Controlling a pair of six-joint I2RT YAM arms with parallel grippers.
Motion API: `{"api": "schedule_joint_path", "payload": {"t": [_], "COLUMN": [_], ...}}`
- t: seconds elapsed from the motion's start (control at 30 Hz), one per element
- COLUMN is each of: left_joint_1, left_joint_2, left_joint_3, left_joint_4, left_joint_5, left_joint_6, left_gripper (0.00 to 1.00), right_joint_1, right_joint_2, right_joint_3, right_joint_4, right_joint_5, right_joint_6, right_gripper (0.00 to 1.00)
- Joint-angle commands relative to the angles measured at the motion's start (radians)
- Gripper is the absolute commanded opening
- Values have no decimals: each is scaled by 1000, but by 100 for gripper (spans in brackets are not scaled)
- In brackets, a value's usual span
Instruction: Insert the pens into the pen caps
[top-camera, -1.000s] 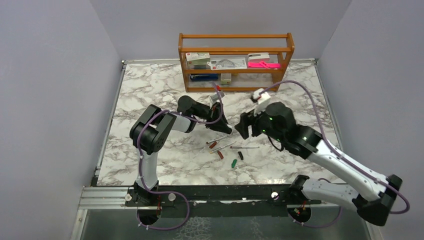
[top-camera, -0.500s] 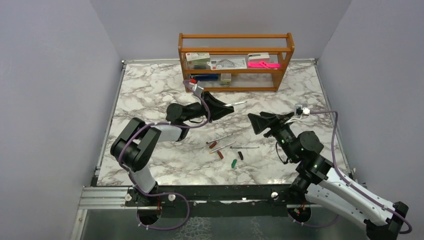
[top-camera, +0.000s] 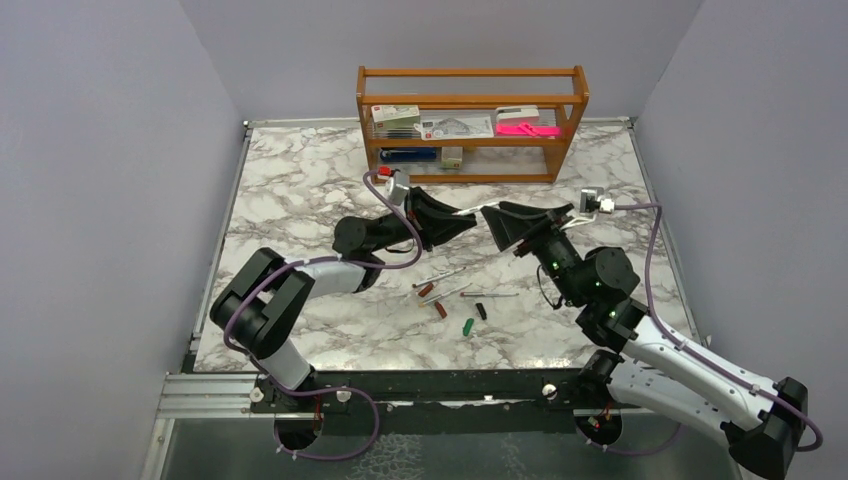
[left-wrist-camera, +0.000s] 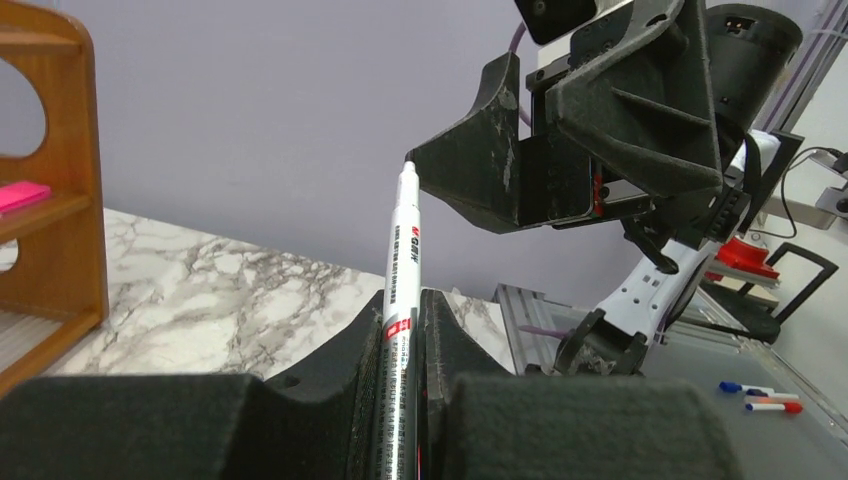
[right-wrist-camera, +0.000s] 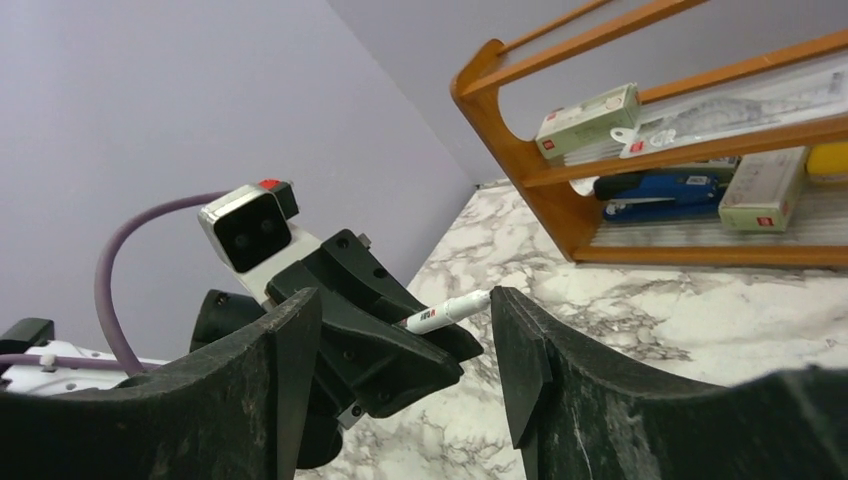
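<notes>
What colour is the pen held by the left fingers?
The pen is white with red and dark lettering, clearest in the left wrist view.

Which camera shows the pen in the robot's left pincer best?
The left wrist view: the pen stands large in the middle, print visible, clamped in the left pincer. The right wrist view shows only its white tip end poking from that pincer. From the top it is a thin pale sliver.
</notes>
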Motion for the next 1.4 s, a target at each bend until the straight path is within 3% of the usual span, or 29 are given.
{"api": "schedule_joint_path", "payload": {"t": [0.0, 0.3, 0.5, 0.83, 0.87, 1.1, 1.13, 1.2, 1.23, 1.27, 1.33, 1.37], "left_joint_1": [-43, -73, -76, -78, -78, -78, -78, -77, -76, -74, -69, -57], "left_joint_2": [-51, -100, -150, -173, -173, -170, -168, -161, -155, -149, -129, -113], "left_joint_3": [-1, -5, -30, -31, -29, -39, -39, -21, -2, 26, 76, 93], "left_joint_4": [221, 222, 220, 220, 220, 220, 216, 183, 144, 88, 8, 9], "left_joint_5": [-11, -12, -30, -18, -10, 4, 7, 42, 80, 129, 202, 224], "left_joint_6": [27, 46, 70, 73, 69, 69, 69, 56, 51, 51, 29, -8], "left_gripper": [0, 0, 0, 0, 0, 0, 1, 21, 39, 65, 96, 99], "right_joint_1": [1, 1, 1, 0, 1, 1, 1, 1, 1, 1, 1, 1], "right_joint_2": [16, 66, 77, 125, 128, 137, 133, 125, 125, 125, 134, 143], "right_joint_3": [31, 51, 56, 81, 75, 88, 86, 88, 99, 119, 196, 244], "right_joint_4": [59, 51, 42, 3, 25, 53, 55, 59, 47, 12, -106, -189], "right_joint_5": [-81, -85, -69, -76, -85, -111, -114, -125, -130, -128, -122, -118], "right_joint_6": [34, 59, 71, 94, 96, 83, 73, 41, 15, -14, -100, -162], "right_gripper": [61, 57, 65, 67, 65, 3, 1, 1, 1, 1, 1, 1]}}
